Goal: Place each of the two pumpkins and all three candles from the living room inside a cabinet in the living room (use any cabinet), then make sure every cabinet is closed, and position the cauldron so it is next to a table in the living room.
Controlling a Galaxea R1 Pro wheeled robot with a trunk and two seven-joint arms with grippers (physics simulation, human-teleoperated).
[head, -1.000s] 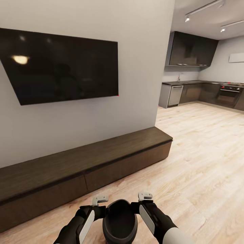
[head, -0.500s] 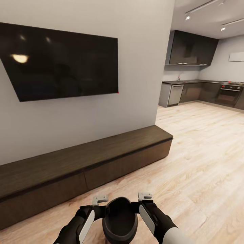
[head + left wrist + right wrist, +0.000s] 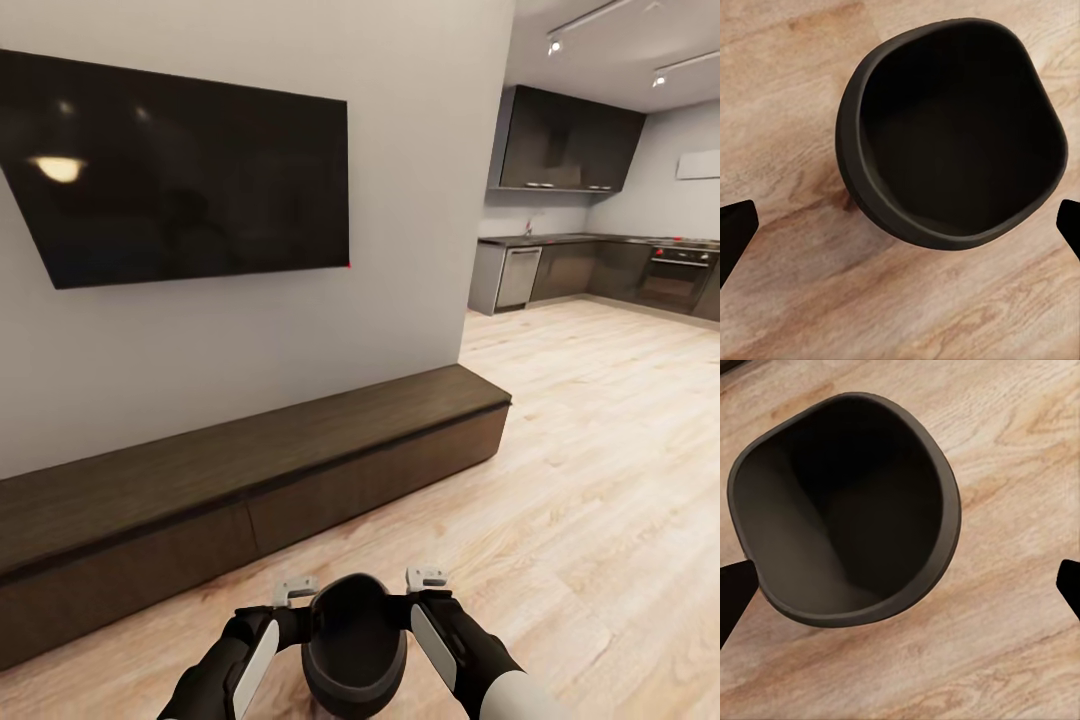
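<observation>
Black cauldron sits between left gripper and right gripper, whether clamped I cannot tell, near the closed cabinet; table placement apparently pending, 2 pumpkins/3 candles unverified.

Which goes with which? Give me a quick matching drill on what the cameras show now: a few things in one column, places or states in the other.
Things:
1. cauldron
2. TV
3. cabinet
4. oven

Places or states:
A. mounted on the grey wall
B. between the left gripper and right gripper, empty inside
C. in the far kitchen
D. along the wall's foot, drawers shut

Pairs: 1-B, 2-A, 3-D, 4-C
</observation>
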